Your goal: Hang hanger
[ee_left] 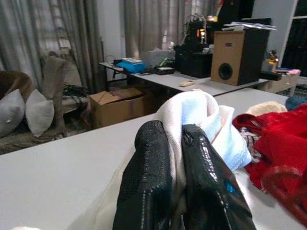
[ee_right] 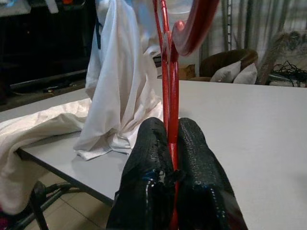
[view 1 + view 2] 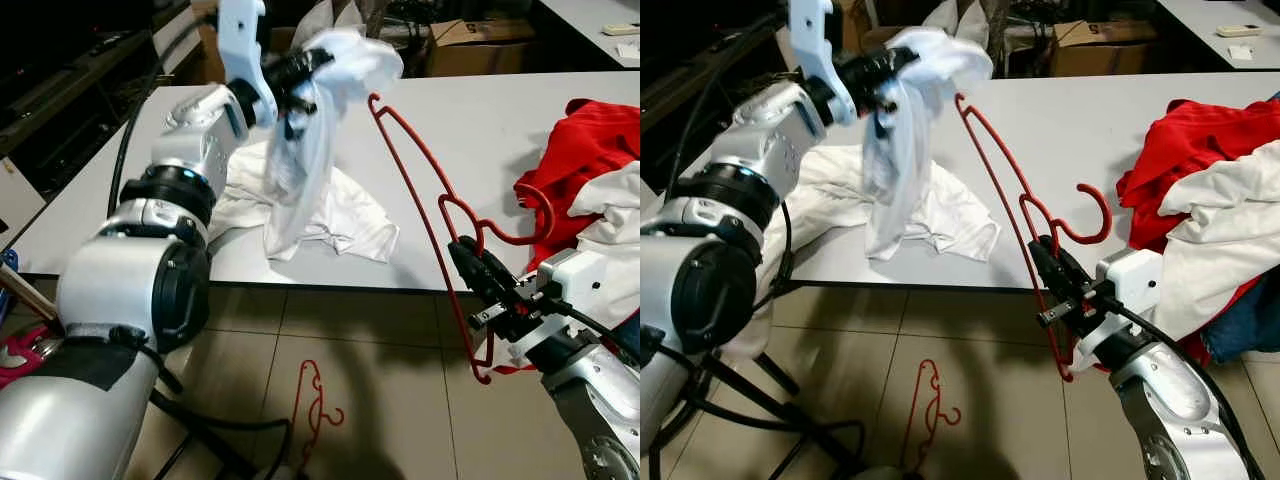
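Red hanger (image 3: 415, 190) pinched upright in closed right claw (image 3: 468, 262); left claw (image 3: 300, 75) clamped on white shirt (image 3: 300, 170).

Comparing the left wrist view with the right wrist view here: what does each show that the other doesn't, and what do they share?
Left wrist view alone: the left gripper shut on a bunched white shirt, a wooden speaker box on a far table, a cardboard box and a red garment.

Right wrist view alone: the right gripper shut on a red hanger, its hook curving overhead, with floor tiles below the table edge.

Both: the grey table, the lifted white shirt, curtains and cushions behind.
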`<state>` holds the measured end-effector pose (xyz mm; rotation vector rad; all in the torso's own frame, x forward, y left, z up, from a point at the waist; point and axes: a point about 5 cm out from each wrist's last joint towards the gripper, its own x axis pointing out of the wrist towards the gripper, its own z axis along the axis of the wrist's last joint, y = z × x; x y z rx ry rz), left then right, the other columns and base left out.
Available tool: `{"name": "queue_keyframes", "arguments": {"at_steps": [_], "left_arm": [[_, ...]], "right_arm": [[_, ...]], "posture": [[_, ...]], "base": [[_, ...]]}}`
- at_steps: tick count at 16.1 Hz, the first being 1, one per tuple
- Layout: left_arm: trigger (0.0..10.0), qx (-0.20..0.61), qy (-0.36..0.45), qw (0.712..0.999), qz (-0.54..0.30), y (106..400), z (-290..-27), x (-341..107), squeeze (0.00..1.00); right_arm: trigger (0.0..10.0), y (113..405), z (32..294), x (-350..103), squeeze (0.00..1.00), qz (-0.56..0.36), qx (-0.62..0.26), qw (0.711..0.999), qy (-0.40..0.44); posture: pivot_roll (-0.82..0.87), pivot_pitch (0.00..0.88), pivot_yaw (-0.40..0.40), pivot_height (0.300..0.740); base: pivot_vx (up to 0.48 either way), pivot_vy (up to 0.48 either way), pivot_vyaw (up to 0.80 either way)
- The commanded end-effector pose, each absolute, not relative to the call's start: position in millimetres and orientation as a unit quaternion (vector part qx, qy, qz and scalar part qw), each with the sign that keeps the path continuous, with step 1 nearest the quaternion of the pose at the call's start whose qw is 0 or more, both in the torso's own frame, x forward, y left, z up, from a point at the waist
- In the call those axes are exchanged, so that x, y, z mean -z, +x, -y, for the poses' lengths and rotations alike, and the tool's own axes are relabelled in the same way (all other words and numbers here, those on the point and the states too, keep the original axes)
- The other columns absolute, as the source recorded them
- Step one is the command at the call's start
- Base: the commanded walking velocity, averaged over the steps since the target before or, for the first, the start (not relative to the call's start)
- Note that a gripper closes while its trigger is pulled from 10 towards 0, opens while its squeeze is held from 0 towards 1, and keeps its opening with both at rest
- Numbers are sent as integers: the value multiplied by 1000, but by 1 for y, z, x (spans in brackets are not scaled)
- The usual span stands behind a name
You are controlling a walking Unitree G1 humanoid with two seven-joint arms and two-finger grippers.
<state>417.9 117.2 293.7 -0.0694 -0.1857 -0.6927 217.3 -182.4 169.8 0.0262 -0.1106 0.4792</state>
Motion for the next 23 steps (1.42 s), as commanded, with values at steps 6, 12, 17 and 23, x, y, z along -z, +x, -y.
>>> {"name": "queue_keyframes", "arguments": {"at_steps": [6,12,17,23], "left_arm": [[0,367,-3,926,88,412,-127,-280,0],[0,386,-2,917,98,409,-123,-282,0],[0,434,20,897,88,403,-114,-276,0],[0,429,17,897,107,401,-114,-283,0]], "right_arm": [[10000,221,188,-171,0,48,-219,973,61],[10000,225,185,-168,0,22,-241,968,70],[10000,232,186,-171,0,21,-238,967,91],[10000,234,184,-160,0,-28,-247,962,114]], "posture": [[-69,7,89,740],[-64,5,86,740],[-68,13,92,740],[-61,19,77,740]], "base": [[0,0,0],[0,0,0],[0,0,0],[0,0,0]]}}
